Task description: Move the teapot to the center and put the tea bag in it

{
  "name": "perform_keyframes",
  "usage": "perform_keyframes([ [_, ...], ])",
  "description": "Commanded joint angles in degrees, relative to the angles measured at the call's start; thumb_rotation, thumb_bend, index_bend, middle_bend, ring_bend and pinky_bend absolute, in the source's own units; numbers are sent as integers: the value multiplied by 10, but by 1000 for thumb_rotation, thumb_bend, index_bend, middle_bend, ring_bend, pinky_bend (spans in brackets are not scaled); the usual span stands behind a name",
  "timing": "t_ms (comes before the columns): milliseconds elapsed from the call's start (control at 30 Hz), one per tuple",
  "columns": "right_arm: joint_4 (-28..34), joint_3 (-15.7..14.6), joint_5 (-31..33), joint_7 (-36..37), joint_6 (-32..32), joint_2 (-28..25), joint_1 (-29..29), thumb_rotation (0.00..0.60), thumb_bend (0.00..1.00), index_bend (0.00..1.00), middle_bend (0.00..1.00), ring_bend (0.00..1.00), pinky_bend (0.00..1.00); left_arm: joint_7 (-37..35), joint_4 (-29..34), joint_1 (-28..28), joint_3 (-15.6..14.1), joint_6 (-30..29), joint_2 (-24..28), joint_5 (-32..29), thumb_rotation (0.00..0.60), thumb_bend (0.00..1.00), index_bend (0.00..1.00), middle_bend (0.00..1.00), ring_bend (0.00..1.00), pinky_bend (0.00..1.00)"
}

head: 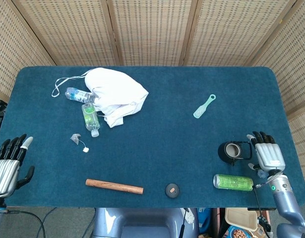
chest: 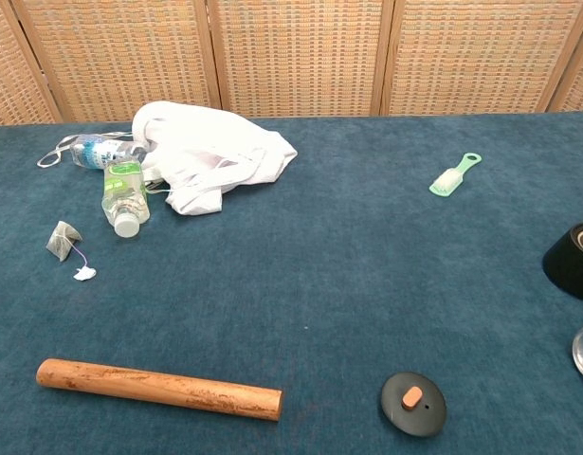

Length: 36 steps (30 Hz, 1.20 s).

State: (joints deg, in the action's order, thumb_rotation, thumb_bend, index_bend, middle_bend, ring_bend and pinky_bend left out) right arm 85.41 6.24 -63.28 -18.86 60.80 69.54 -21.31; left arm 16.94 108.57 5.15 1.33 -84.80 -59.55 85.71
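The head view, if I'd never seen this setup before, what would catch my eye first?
Probably the white cloth bag, heaped at the far left of the blue table with two plastic bottles beside it. Then the two metal hands at the near corners: the right hand beside the open black teapot, the left hand at the table's edge, its fingers apart and holding nothing. The tea bag lies small and alone near the bottles.
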Motion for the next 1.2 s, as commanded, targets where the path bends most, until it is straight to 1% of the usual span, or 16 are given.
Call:
perform_keyframes([
  [33,-10,1,4,0,-9,7,-6,584,118,173,141,40,152,-1,0,0,0,0,1,0,600,460,41,0,36,0],
  [467,-53,4,14,-12,-46,36,-36,584,118,161,135,38,152,-11,-5,-3,-1,-1,2,-6,600,460,41,0,38,0],
  [633,-67,6,12,-17,-56,39,-48,586,118,161,135,38,151,-12,-7,-4,-1,-1,2,-6,600,460,41,0,38,0],
  [867,-91,0,15,-38,-83,38,-68,585,117,161,135,38,149,-10,-8,-4,-1,2,1,-12,600,460,41,0,39,0],
  [1200,-114,4,15,-41,-92,37,-84,583,117,161,135,38,148,-7,-7,-3,0,2,-1,-12,600,461,41,0,39,0],
])
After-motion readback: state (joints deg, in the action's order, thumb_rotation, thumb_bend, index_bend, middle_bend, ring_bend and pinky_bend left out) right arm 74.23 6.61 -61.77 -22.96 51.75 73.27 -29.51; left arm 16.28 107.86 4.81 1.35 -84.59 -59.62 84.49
